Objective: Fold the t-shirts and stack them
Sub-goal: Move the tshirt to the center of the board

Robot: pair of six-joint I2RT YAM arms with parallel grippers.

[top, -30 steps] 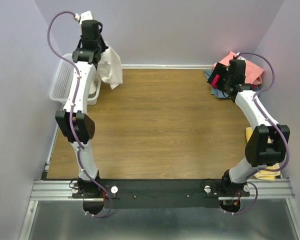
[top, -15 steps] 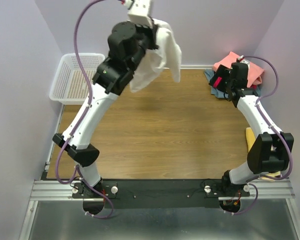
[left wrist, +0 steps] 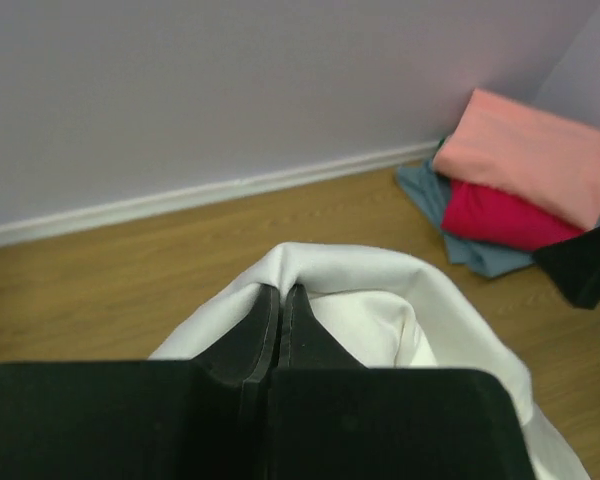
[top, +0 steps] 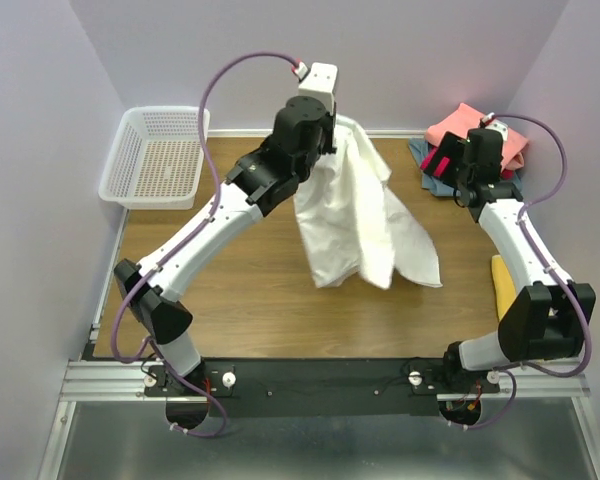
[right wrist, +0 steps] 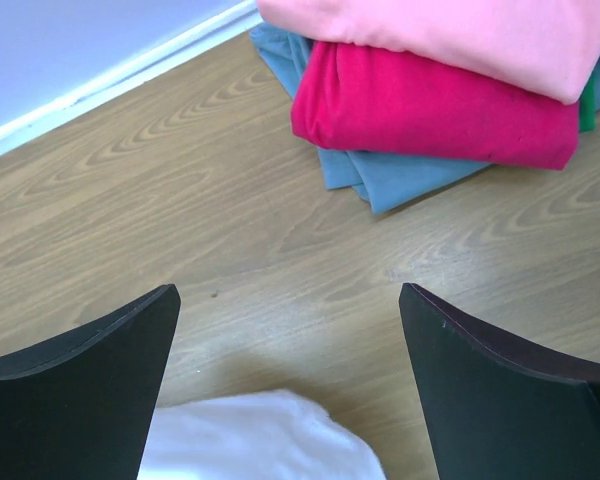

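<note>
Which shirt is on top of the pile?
The folded salmon-pink cloth shirt; the crimson one lies beneath it, the grey-blue one lowest.

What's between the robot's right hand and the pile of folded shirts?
Just bare wooden table. The right wrist view shows it between the open right hand and the pile.

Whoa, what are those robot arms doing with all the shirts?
The left gripper is pinching a white t-shirt and holding it up over the middle of the table, so it hangs down unfolded. The right gripper is open and empty, near a pile of folded shirts in the far right corner: salmon-pink shirt on top, crimson shirt under it, blue shirt lowest.
</note>
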